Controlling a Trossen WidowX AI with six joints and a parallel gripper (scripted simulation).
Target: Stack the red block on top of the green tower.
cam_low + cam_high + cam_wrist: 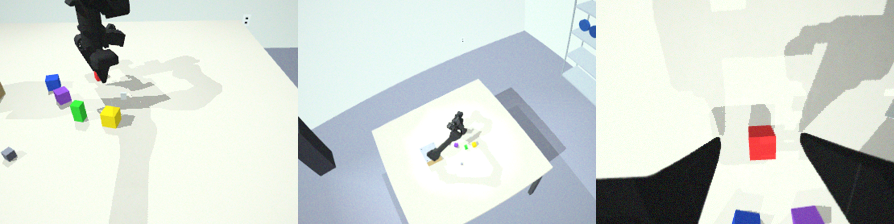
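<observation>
The red block (97, 76) (762, 145) stands on the table. In the wrist view it is between the two fingertips, with a gap on each side; in the exterior view the gripper partly hides it. My gripper (759, 139) is open and empty, pointing down at the red block. In the exterior view the fingers (103, 79) are right at the block. The green tower (466, 147) (78, 111) stands upright, nearer to the exterior view than the red block, with nothing on top. The red block is not visible in the top view.
A purple block (456, 145) (62, 95) (807, 215) and a blue block (53, 82) (747, 217) lie near the tower. A yellow block (474, 144) (110, 117) is on its other side. A small pale block (123, 96) and a grey block (461, 163) (9, 154) are farther off.
</observation>
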